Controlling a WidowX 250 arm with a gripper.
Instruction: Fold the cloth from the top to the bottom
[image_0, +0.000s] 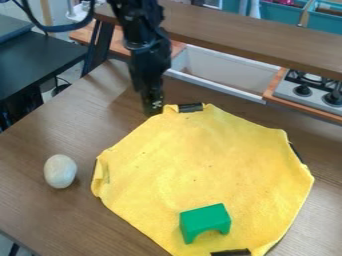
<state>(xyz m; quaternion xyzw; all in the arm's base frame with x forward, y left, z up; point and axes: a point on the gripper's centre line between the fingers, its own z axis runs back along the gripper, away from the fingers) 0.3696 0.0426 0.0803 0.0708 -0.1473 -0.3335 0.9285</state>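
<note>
Cloth (207, 165) lies spread on the bench (40, 210), just beside my fingers (153, 107), presumably stationed at its top edge to start the fold; clenched or released, I cannot tell.

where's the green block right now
The green block sits on the lower part of the yellow cloth in the camera view, just above the black strip.

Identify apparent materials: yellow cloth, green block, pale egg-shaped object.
Cloth: soft, matte fabric, likely felt or microfiber; edges curl. Block: painted wood or plastic, unclear; smooth, evenly coloured. Egg-shaped object: possibly wood or stone; pale, faintly mottled.
</note>
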